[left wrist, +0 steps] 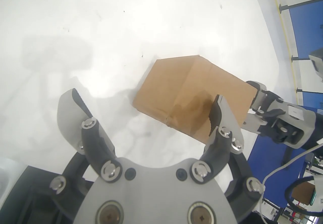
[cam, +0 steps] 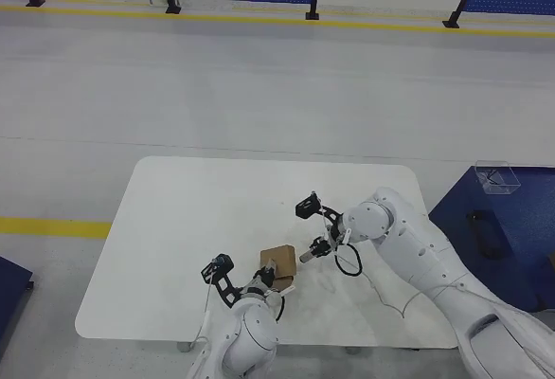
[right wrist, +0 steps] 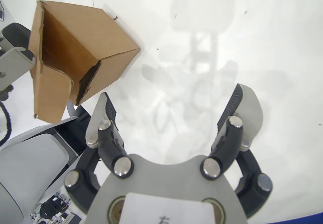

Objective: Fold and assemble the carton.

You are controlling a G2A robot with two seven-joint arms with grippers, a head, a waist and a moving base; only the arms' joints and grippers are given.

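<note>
The half-formed carton [cam: 278, 259] sits near the counter's [cam: 192, 218] robot-side edge, one end open and its flaps loose. The left pincer [left wrist: 145, 96] and right pincer [right wrist: 171, 92] flank it, both spread wide and empty. Next, probably, one braces the body while the other tucks a flap.

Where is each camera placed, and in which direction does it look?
Top view: above the arms, looking down at the table; left gripper and right gripper flank the carton.
Left wrist view: on the left wrist, facing the carton past its open gripper; right gripper beyond.
Right wrist view: on the right wrist, facing the table past its open gripper; carton beside one finger.
Shared: all show the carton.
</note>
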